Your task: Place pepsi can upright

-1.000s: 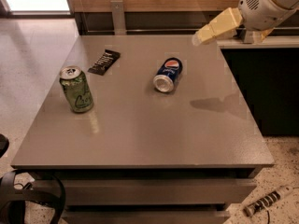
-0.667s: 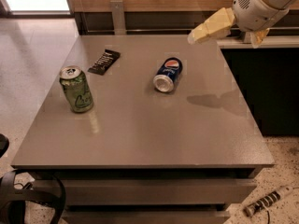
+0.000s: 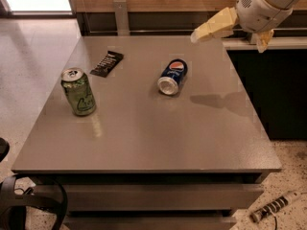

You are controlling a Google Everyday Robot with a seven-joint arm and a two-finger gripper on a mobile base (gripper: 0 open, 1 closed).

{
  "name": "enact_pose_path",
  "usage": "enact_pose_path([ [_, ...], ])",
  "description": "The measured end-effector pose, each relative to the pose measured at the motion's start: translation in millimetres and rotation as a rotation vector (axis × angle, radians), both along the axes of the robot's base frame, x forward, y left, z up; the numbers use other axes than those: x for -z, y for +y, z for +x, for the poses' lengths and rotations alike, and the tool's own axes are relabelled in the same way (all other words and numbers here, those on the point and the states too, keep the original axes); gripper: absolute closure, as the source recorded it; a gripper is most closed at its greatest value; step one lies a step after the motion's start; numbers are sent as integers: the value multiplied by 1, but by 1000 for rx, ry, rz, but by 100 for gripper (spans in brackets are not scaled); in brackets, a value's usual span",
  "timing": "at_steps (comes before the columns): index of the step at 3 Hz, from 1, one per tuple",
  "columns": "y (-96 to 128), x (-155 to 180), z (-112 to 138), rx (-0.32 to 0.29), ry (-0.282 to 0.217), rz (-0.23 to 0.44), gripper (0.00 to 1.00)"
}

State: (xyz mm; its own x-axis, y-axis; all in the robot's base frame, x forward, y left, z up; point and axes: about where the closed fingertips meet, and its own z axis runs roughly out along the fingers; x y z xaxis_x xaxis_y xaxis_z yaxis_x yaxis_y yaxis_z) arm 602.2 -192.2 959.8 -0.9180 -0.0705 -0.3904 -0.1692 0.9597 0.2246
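The pepsi can point(image 3: 172, 76) is dark blue with a red-white-blue logo. It lies on its side near the middle of the grey table point(image 3: 144, 138), with its silver end facing the front. My gripper point(image 3: 230, 38) hangs above the table's far right corner, up and to the right of the can and not touching it. Its cream fingers point(image 3: 213, 27) are spread apart and hold nothing. The arm's shadow falls on the table to the right of the can.
A green can point(image 3: 79, 92) stands upright at the table's left side. A black snack bar point(image 3: 106, 63) lies behind it. A dark counter point(image 3: 268, 80) borders the table's right side. Drawers run under the table front. Cables lie on the floor at the lower left.
My gripper has moved a little left, closer to the spot above the pepsi can. The cans and the bar have not moved.
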Motion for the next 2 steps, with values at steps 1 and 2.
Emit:
enact_pose_path([
  [1,5,17,15,128,75,-36,0],
  [2,17,30,29,262,131,-53,0],
])
